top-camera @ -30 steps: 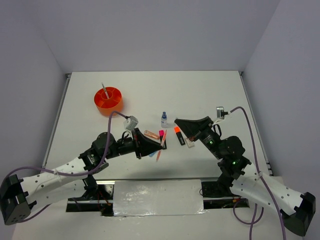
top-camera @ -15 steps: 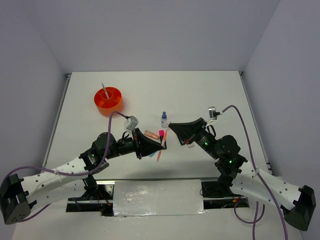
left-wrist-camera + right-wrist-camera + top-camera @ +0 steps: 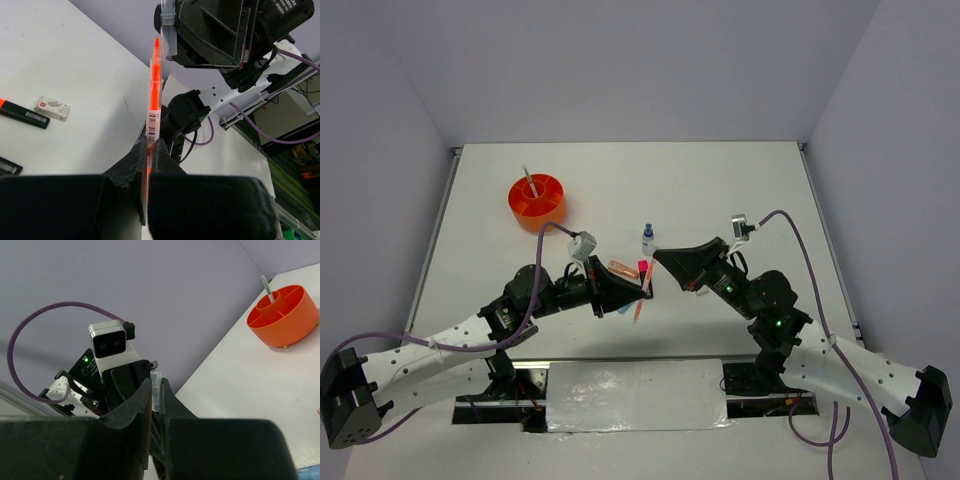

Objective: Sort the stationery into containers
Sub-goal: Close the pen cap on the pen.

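**Cap and pen go nose to nose above the table**

Both arms are up off the white table [image 3: 740, 190], meeting near its middle. The left gripper [image 3: 148, 150] is clamped tight on a thin orange plastic pen [image 3: 154, 95]. It grips low on the barrel, so the bare tip points straight at the other arm. The right gripper [image 3: 156, 390] is pinched closed on a small clear plastic pen cap [image 3: 169, 30]. From the left wrist view, that cap hangs just beside the pen tip, off to one side and not over it. By my read this is the capping step, pen in one gripper and cap in the other, ahead of the sorting itself.

The round bright orange plastic organiser cup [image 3: 537, 203] sits well apart at the far left of the table. A thin grey stick [image 3: 529, 181] stands in its centre compartment. Loose items lie on the table under the arms:
- a pink-tipped highlighter [image 3: 642, 268]
- a tiny blue-capped bottle [image 3: 647, 238]
- an orange-tipped black highlighter [image 3: 22, 114]
- a small white eraser [image 3: 52, 108]

Next move, as I judge it: line the cap's mouth up with the tip, then press the two together along the pen's axis. It's a small target with little margin, and a slight tilt would send the cap sliding past the barrel. Once it's capped, the right gripper must let go and the left carries the pen to the cup.
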